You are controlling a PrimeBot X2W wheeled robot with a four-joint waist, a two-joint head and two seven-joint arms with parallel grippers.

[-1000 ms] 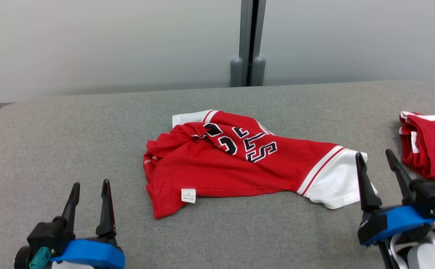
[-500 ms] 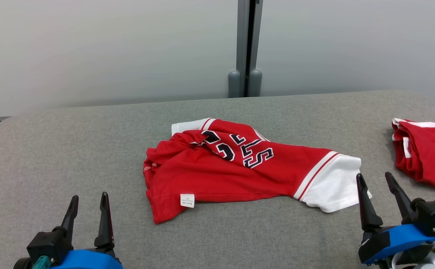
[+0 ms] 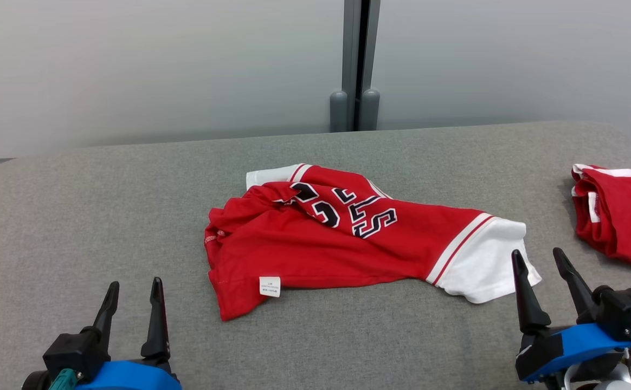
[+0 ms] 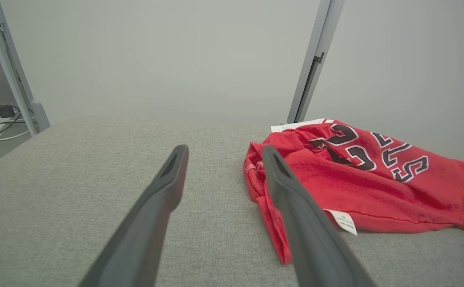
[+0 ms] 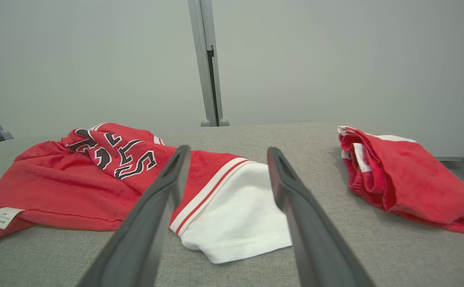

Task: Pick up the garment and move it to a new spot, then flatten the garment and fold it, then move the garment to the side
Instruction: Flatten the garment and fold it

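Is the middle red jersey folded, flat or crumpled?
Crumpled, not folded: the jersey lies bunched, its lettering creased, one white sleeve sticking out.

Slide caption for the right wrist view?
Right gripper, jaws open, faces white sleeve of crumpled jersey; folded red garment lies apart on grey table.

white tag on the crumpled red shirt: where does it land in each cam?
Head view: tag low, left of centre, on the shirt's near hem.
Left wrist view: tag right of centre, low.
Right wrist view: tag far left, low.
Shared landmark: the black lettering on the shirt, up and to the right of the tag in every view.
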